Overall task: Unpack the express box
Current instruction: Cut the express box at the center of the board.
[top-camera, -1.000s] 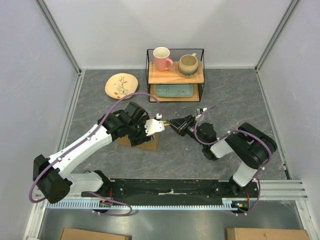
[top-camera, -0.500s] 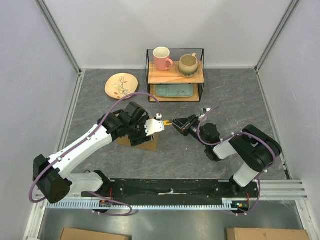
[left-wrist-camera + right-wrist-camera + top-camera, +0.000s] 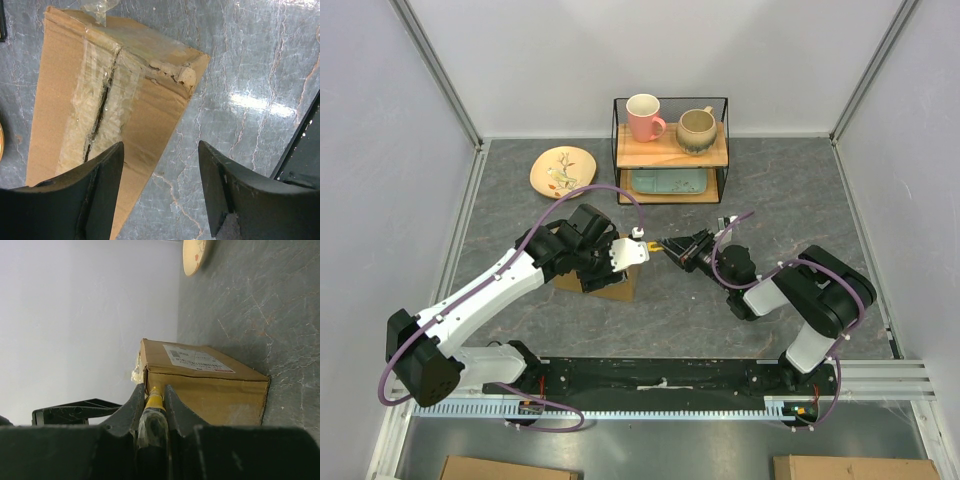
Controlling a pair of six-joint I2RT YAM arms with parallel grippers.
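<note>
Now, left fingers [image 3: 102, 192]: spread wide with nothing between them (the left gripper [image 3: 161, 150] is plainly released).
Left gripper's place: hanging over one end of the express box [image 3: 75, 100], one finger across the cardboard, the other over bare stone; whether it touches the box I cannot tell.
Right fingers [image 3: 131, 410]: clenched on a slim yellow-banded tool [image 3: 154, 401], which points forward out of the right gripper [image 3: 154, 388].
Tool tip: at the top edge of the box's end face, close to a corner with crumpled tape; touching or just short, I cannot tell.
Express box: flat on the worktop [image 3: 780, 200], a little left of its middle and nearer the near edge than the far one, between the two grippers.
Top seam: clear tape [image 3: 100, 95] wrinkled and split along the middle, a dark gap showing (one corner is frayed).
White label [image 3: 197, 358]: on the side facing the far edge.
Far edge, middle: wire rack [image 3: 670, 150] with a pink mug [image 3: 643, 116] and a beige mug [image 3: 696, 129] on its wooden shelf, a teal tray [image 3: 668, 181] underneath.
Plate [image 3: 563, 170]: just left of the rack, well apart from the box.
</note>
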